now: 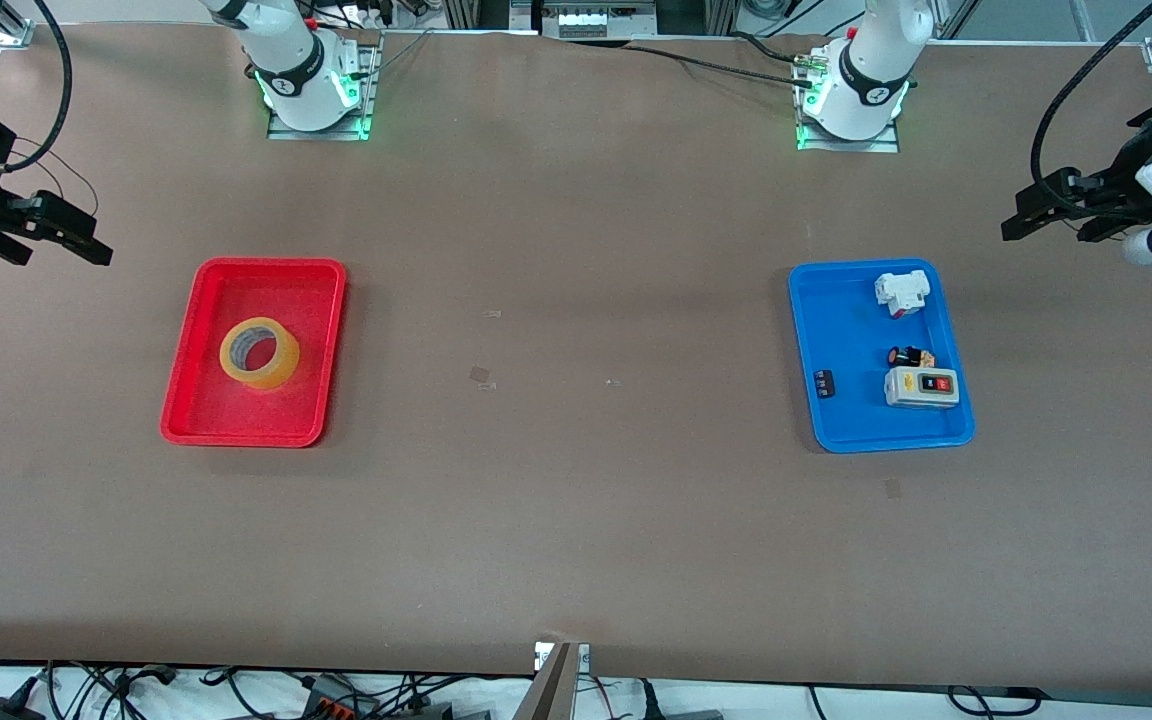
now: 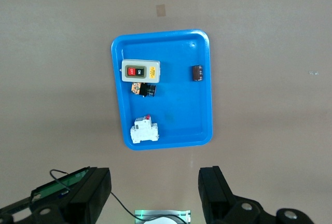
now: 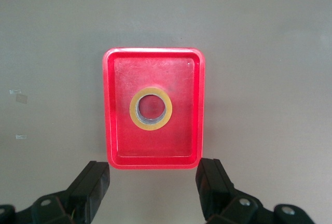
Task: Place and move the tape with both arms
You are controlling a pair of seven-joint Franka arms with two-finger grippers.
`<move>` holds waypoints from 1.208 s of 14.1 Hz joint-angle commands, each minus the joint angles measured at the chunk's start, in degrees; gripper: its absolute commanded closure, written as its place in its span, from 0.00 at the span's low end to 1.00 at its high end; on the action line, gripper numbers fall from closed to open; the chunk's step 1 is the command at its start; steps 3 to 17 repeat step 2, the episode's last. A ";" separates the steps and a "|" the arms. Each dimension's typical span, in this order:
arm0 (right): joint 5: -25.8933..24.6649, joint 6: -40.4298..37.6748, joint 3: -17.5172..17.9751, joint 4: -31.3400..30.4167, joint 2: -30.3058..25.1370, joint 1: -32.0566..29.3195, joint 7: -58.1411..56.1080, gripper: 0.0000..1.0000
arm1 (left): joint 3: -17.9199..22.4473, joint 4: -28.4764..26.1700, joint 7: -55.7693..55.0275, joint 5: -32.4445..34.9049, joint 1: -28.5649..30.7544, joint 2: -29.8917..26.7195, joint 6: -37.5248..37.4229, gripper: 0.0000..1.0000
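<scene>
The tape (image 1: 274,372), a yellowish ring, lies flat in the red tray (image 1: 198,400) toward the right arm's end of the table. In the right wrist view the tape (image 3: 134,111) sits in the middle of the red tray (image 3: 116,141). My right gripper (image 1: 66,258) is open and empty, high over the table edge beside the red tray; it also shows in the right wrist view (image 3: 153,169). My left gripper (image 1: 1044,232) is open and empty, high over the table beside the blue tray (image 1: 846,330); it also shows in the left wrist view (image 2: 154,177).
The blue tray (image 2: 176,125) holds a grey switch box (image 1: 921,386), a white breaker (image 1: 901,290), a small black button part (image 1: 911,356) and a small dark piece (image 1: 824,383). Bits of tape (image 1: 480,375) stick to the brown table between the trays.
</scene>
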 commanded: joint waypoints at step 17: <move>0.91 -0.34 0.89 -1.17 -1.73 -0.97 -0.58 0.00 | 2.23 -1.46 1.53 -0.42 -1.63 -1.68 -0.79 0.00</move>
